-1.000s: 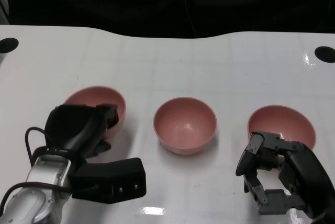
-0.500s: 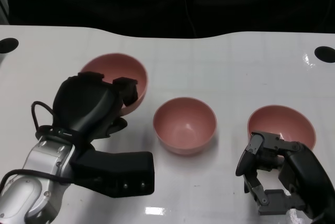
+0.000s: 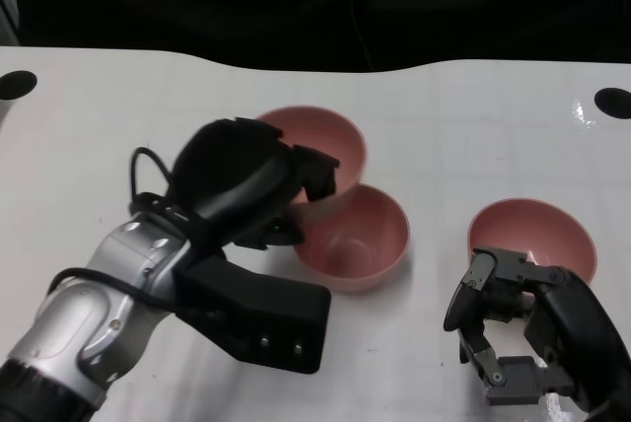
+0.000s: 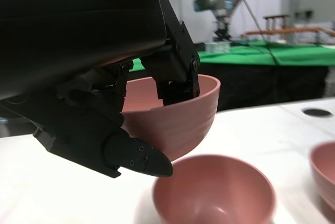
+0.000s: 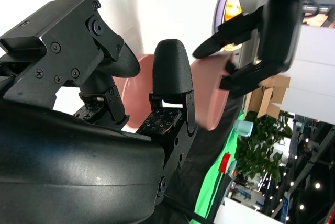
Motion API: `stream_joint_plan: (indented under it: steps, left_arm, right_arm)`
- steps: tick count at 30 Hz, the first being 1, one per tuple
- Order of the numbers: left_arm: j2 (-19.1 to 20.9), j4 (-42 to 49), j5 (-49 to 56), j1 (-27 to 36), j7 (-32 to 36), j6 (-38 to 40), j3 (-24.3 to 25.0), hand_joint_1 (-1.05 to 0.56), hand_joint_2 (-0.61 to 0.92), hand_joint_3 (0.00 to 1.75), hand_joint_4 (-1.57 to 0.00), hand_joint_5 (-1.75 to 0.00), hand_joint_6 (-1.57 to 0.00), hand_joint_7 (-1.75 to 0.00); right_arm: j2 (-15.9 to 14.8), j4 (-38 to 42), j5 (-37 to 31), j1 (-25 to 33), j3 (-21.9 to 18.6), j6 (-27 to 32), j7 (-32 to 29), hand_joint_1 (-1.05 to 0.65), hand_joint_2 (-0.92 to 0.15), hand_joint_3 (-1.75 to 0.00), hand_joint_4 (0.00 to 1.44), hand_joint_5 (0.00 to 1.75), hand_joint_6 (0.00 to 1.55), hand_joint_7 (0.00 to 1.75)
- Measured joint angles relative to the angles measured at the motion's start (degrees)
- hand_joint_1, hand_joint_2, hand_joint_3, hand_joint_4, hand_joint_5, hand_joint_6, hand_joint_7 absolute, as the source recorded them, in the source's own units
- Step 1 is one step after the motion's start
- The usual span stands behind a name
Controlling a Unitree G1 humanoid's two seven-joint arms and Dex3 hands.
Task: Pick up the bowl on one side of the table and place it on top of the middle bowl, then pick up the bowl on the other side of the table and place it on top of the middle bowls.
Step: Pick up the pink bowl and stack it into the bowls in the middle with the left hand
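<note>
My left hand [image 3: 246,185] grips a pink bowl [image 3: 320,151] by its near rim and holds it in the air, overlapping the far left edge of the middle pink bowl [image 3: 360,240]. In the left wrist view the held bowl [image 4: 172,114] hangs tilted just above the middle bowl [image 4: 214,195], with fingers [image 4: 178,77] hooked over its rim. A third pink bowl [image 3: 532,235] sits at the right. My right hand [image 3: 513,328] rests just in front of that bowl, fingers apart and holding nothing. The right wrist view shows its fingers [image 5: 170,85] before the right bowl [image 5: 212,96].
The white table [image 3: 454,126] has a curved far edge against a dark background. Black round holes sit at its far left corner [image 3: 15,84] and far right corner [image 3: 612,102].
My left hand has lifted the left bowl off the table and carried it right, from the left side to just over the middle bowl's left edge. The right hand has stayed still.
</note>
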Motion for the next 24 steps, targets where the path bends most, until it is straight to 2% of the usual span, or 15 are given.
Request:
stream_joint_plan:
  steps: [2, 3, 4, 6, 8, 10, 15, 17, 21, 22, 23, 24]
  left_arm:
    - [-1.02, 1.94, -0.07, -0.62, 0.0, -1.3, -0.53, -0.25, 0.84, 0.1, -0.86, -1.67, -1.14, -0.53]
    - [-1.44, 3.0, -0.11, -0.84, 0.0, -1.89, -0.8, -0.24, 0.87, 0.1, -0.85, -1.68, -1.08, -0.71]
    - [-1.78, 3.89, -0.13, -1.06, 0.0, -2.3, -1.27, -0.24, 0.9, 0.13, -0.84, -1.71, -0.97, -0.96]
    - [-2.39, 5.37, -0.14, -1.43, -0.03, -3.1, -1.82, -0.24, 0.91, 0.16, -0.83, -1.73, -0.89, -1.15]
    - [-2.78, 6.49, 0.0, -1.81, -0.13, -3.15, -2.4, -0.26, 0.9, 0.15, -0.83, -1.7, -0.89, -1.01]
    - [-3.29, 7.5, 0.14, -1.96, -0.15, -3.19, -2.88, -0.26, 0.88, 0.14, -0.84, -1.67, -0.92, -0.95]
    - [-4.28, 9.43, 0.26, -2.33, -0.45, -3.31, -4.07, -0.24, 0.87, 0.14, -0.83, -1.64, -0.92, -0.92]
    - [-4.83, 10.09, 0.31, -2.42, -1.28, -2.83, -4.47, -0.24, 0.9, 0.14, -0.84, -1.43, -0.9, -0.9]
    - [-5.22, 10.68, -0.07, -2.44, -3.74, -2.23, -4.69, -0.24, 0.91, 0.14, -0.85, -1.32, -0.9, -0.88]
    - [-5.21, 10.65, -0.46, -2.48, -4.46, -2.09, -4.67, -0.32, 0.92, 0.18, -0.67, -0.93, -0.69, -0.51]
    - [-5.1, 10.46, -0.97, -2.52, -5.93, -1.84, -4.66, -0.36, 0.92, 0.2, -0.61, -0.7, -0.63, -0.31]
    - [-4.9, 10.18, -1.25, -2.52, -7.34, -1.64, -4.68, -0.39, 0.92, 0.2, -0.58, -0.58, -0.6, -0.2]
  right_arm:
    - [0.01, 0.0, 0.04, 0.03, 0.01, 0.02, 0.01, 0.04, -0.38, -1.38, 0.77, 1.67, 0.77, 1.4]
    - [0.0, 0.0, 0.05, 0.04, 0.01, 0.03, 0.01, 0.03, -0.38, -1.38, 0.77, 1.67, 0.77, 1.4]
    - [0.0, 0.0, 0.05, 0.06, 0.01, 0.04, 0.02, 0.02, -0.37, -1.38, 0.77, 1.67, 0.77, 1.4]
    - [0.0, -0.04, 0.03, 0.06, 0.02, 0.25, 0.01, 0.01, -0.37, -1.38, 0.77, 1.67, 0.77, 1.39]
    - [0.0, -0.15, 0.01, 0.12, 0.03, 0.61, 0.0, 0.02, -0.37, -1.37, 0.77, 1.67, 0.77, 1.39]
    - [0.0, -0.2, 0.02, 0.14, 0.04, 0.79, 0.0, 0.02, -0.38, -1.37, 0.77, 1.67, 0.77, 1.39]
    - [0.01, -0.22, 0.24, 0.13, 0.06, 0.86, 0.14, 0.02, -0.38, -1.37, 0.78, 1.68, 0.77, 1.39]
    - [0.01, -0.22, 0.39, 0.13, 0.06, 0.88, 0.18, 0.02, -0.38, -1.37, 0.78, 1.67, 0.77, 1.39]
    - [0.01, -0.23, 0.4, 0.14, 0.06, 1.08, 0.18, 0.01, -0.37, -1.37, 0.78, 1.67, 0.77, 1.38]
    - [0.01, -0.23, 0.42, 0.14, 0.06, 1.09, 0.18, 0.02, -0.38, -1.38, 0.78, 1.67, 0.77, 1.39]
    - [0.01, -0.24, 0.47, 0.14, 0.07, 1.1, 0.22, 0.02, -0.37, -1.38, 0.78, 1.67, 0.77, 1.39]
    - [0.01, -0.24, 0.55, 0.14, 0.07, 1.1, 0.26, 0.02, -0.37, -1.38, 0.78, 1.67, 0.77, 1.39]
